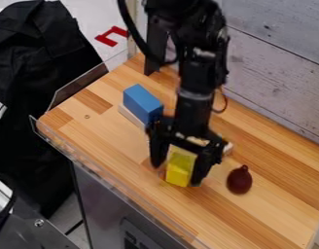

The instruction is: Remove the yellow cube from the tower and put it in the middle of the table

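The gripper has its fingers around a clear cup in front of the yellow block, likely steadying it for placement clear of the blue block at eleven o'clock.

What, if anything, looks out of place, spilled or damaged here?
Nothing on the table looks spilled or damaged. One oddity: a red, bracket-shaped piece lies beyond the table's upper-left edge; I cannot tell whether it belongs there.

Yellow cube, blue block, dark-red pear-shaped object.
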Motion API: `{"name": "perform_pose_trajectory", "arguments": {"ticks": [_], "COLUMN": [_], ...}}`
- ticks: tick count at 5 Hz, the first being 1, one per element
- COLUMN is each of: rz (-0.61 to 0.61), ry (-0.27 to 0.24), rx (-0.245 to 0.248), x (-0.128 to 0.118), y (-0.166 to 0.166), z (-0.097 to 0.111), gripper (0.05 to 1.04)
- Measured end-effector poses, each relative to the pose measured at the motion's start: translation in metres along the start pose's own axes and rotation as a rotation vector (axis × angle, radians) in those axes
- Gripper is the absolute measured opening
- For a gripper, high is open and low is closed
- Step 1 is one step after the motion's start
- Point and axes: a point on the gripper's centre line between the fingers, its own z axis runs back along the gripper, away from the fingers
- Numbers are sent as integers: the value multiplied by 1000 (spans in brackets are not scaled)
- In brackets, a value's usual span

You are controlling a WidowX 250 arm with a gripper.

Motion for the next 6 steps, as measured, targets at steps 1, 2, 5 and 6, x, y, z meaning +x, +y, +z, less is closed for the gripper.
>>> {"name": "perform_pose_trajectory", "arguments": {"ticks": [1, 2, 5, 6], "rz": [13, 15, -37, -27], "ry": [-85, -96, -120, -108], "rx": [27, 61, 132, 120], "x": [-4, -3, 49, 50], "y": [0, 4, 44, 51], "z": [35, 45, 57, 54], "gripper": [1001, 1001, 1001, 1001]}}
